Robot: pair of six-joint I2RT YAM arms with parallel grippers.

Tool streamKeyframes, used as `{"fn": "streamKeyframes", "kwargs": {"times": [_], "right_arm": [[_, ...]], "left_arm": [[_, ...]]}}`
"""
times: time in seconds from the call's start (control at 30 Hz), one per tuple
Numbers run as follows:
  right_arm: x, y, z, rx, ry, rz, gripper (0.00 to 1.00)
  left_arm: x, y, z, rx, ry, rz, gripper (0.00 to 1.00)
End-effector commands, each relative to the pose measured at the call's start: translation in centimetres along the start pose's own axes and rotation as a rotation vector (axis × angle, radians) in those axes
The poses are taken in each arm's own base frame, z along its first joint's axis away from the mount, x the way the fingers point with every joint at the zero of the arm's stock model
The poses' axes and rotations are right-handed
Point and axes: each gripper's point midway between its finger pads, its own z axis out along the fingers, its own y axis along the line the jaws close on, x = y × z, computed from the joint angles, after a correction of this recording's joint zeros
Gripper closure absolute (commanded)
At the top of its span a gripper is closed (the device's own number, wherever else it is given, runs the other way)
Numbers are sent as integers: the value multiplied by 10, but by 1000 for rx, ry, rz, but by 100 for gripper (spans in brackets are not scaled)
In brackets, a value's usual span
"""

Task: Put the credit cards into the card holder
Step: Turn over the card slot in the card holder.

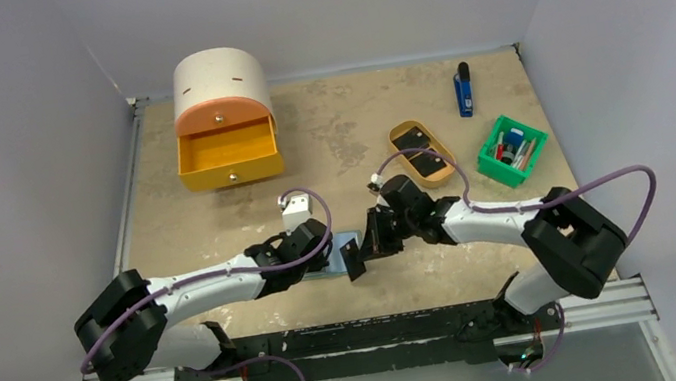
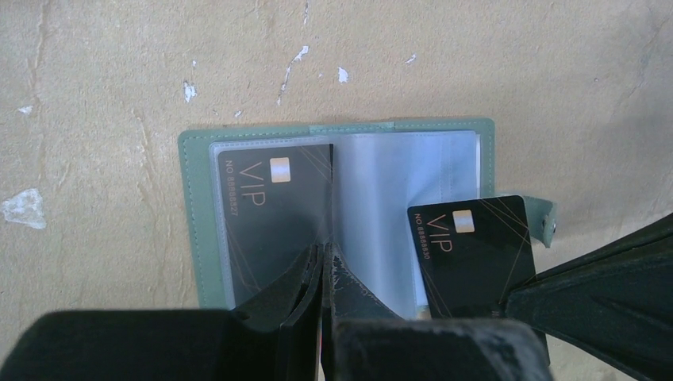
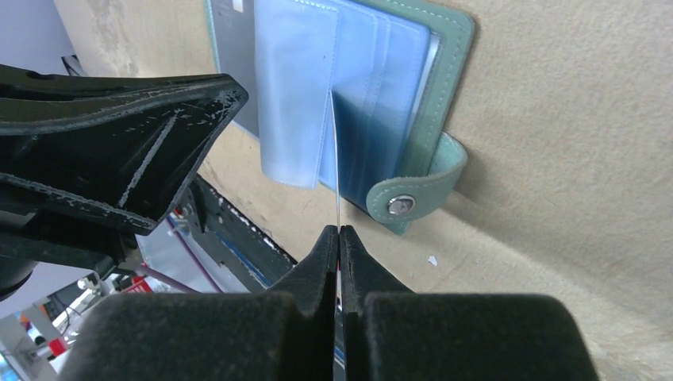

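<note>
Open stitched grey-green card holder [image 2: 194, 238], clear plastic sleeves [image 2: 397, 190]; sleeved black card [image 2: 270, 214] reads gold "VIP"; right gripper [image 3: 339, 230] clamped on second VIP card [image 2: 468, 246]; left gripper [image 2: 324, 250] fingers pressed together at fold.

Both arms stretch inward, wrists nearly meeting. The left end effector [image 2: 325, 252] is closed tight, and the right end effector [image 3: 339, 232] pinches a card [image 2: 468, 250] by its edge.

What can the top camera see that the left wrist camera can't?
Only the top camera: the open yellow drawer, the tan tray holding more black cards, and the green bin. Only the left wrist: gold VIP lettering and a pocketed card. Both: the open card holder and the card pinched in the jaws of the right gripper.
</note>
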Motion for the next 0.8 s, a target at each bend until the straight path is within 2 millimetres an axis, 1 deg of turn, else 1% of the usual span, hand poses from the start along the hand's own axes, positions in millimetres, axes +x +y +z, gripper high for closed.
{"fn": "streamKeyframes", "kwargs": {"times": [0.0,0.2,0.53,0.77], "right_arm": [[-10,28,1,-95,-1,-54,100],[-12,39,3,-148,5,-50,100],[-17,43,9,-155,9,-48,100],[-19,51,12,-169,15,-57,100]], "left_arm": [[-7,-5,1,16,-28,-18,100],[-11,-3,-2,6,-41,-18,100],[-31,10,-20,-43,-103,-23,100],[-39,7,-31,-7,-120,-40,99]]}}
